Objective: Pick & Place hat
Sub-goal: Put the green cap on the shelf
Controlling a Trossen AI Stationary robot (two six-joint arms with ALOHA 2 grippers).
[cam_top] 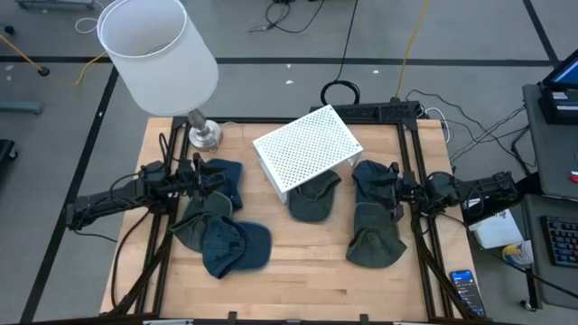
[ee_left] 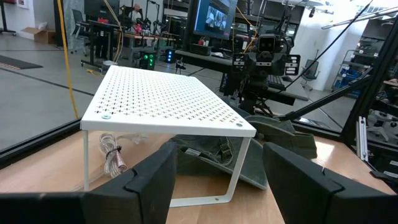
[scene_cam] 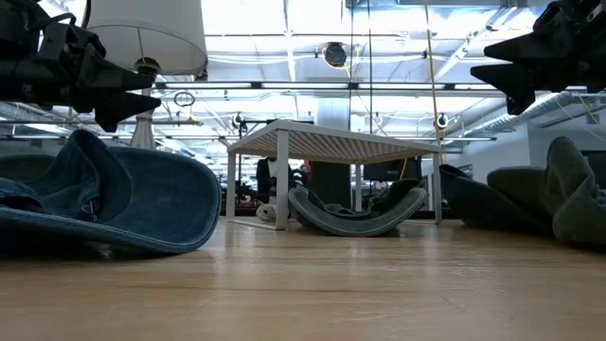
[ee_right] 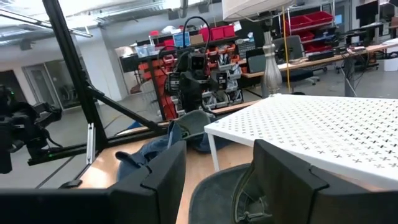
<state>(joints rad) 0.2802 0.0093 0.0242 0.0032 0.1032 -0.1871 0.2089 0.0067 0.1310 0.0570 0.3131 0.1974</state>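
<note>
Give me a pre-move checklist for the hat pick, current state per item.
1. Left gripper open with nothing between its fingers: ok.
2. Right gripper open with nothing held: ok.
3. Both grippers above the table, clear of the hats, per the low view: ok.
4. Pick candidates on the left side, the front blue hat and the olive hat it overlaps: not ok, they are stacked, so a clean single grab is doubtful.
5. Space under the white perforated shelf: not ok, an olive hat under the shelf already sits partly beneath it.
6. Lamp near the left arm's back corner: cannot tell its clearance.
</note>
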